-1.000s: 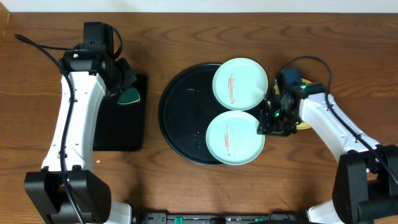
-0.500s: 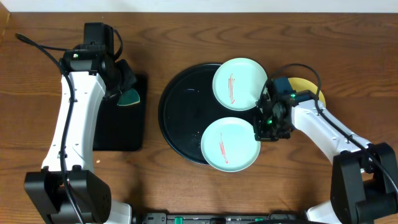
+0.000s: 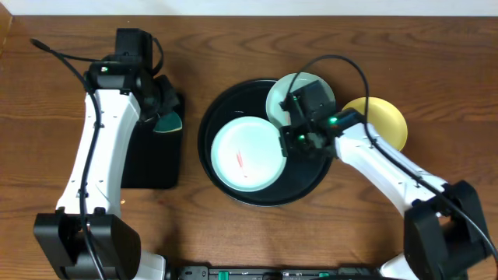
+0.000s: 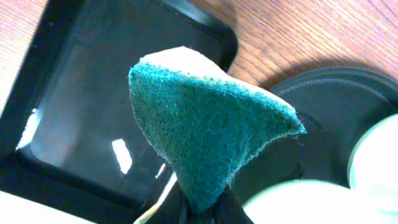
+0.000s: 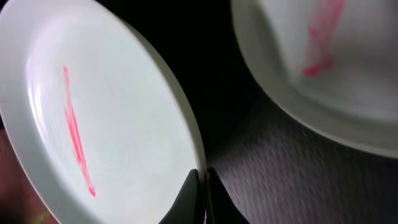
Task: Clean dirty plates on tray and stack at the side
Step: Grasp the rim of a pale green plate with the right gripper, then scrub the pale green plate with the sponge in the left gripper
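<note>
My right gripper (image 3: 286,140) is shut on the right rim of a mint-blue plate (image 3: 247,153) with a thin red streak and holds it tilted over the middle left of the round black tray (image 3: 233,194). The right wrist view shows the jaws (image 5: 202,186) pinching that plate's rim (image 5: 106,124). A second mint-blue plate (image 3: 299,92) (image 5: 336,62), also streaked red, lies at the tray's back right, partly under my right arm. The pale yellow plate (image 3: 383,120) lies on the table right of the tray. My left gripper (image 3: 159,109) (image 4: 208,214) is shut on the green sponge (image 4: 205,124).
A smaller rectangular black tray (image 3: 152,155) (image 4: 81,93) lies left of the round tray, under the left gripper and sponge (image 3: 166,120). The round tray's rim (image 4: 336,102) shows in the left wrist view. Wooden table (image 3: 350,225) lies all around.
My right gripper has carried the held mint-blue plate leftward across the round tray and tilted it. The yellow plate is now uncovered. The left arm shifted slightly.
</note>
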Available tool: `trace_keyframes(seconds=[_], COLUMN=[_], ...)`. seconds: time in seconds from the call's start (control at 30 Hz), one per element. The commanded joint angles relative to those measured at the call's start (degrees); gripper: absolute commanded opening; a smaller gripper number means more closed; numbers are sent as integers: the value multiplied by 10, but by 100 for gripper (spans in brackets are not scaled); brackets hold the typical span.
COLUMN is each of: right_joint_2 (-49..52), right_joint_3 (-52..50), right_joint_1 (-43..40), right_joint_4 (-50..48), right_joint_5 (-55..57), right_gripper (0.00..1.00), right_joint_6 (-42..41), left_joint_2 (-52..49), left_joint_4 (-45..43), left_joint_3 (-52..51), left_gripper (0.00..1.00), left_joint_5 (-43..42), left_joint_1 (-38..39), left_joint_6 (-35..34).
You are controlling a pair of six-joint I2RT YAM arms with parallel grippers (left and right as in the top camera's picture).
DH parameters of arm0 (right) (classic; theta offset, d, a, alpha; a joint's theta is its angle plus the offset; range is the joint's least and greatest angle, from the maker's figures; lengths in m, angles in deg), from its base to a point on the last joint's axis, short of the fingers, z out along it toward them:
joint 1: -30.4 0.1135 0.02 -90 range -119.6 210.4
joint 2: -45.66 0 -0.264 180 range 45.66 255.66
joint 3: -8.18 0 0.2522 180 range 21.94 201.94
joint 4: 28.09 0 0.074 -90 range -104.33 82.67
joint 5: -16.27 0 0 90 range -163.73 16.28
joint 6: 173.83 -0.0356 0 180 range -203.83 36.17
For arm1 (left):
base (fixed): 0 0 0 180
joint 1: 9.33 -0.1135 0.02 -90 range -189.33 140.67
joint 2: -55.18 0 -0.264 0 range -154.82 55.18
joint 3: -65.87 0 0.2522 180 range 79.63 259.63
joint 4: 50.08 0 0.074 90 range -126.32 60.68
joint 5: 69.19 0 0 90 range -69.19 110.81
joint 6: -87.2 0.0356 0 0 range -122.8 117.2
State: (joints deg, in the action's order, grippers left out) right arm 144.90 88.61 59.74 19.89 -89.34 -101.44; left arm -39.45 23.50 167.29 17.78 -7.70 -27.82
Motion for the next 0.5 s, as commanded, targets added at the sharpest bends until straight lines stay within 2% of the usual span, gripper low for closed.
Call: trace_keyframes(seconds=[0.0,0.17,0.47], right_joint_2=[52,115,193], right_joint_3=[19,63,85], right_joint_1=[15,22,25], right_joint_4=[-18,-20,-52], right_joint_5=[16,17,21], right_gripper=[1,1,1], right_joint_6=[-32,-40,-121], left_joint_2=[1,1,-1], left_joint_4=[1,2,-1], left_joint_3=[-2,-2,-21], left_gripper=[7,7,7], left_joint_5=[5,5,5], left_joint_1=[7,21,82], left_joint_6=[10,10,0])
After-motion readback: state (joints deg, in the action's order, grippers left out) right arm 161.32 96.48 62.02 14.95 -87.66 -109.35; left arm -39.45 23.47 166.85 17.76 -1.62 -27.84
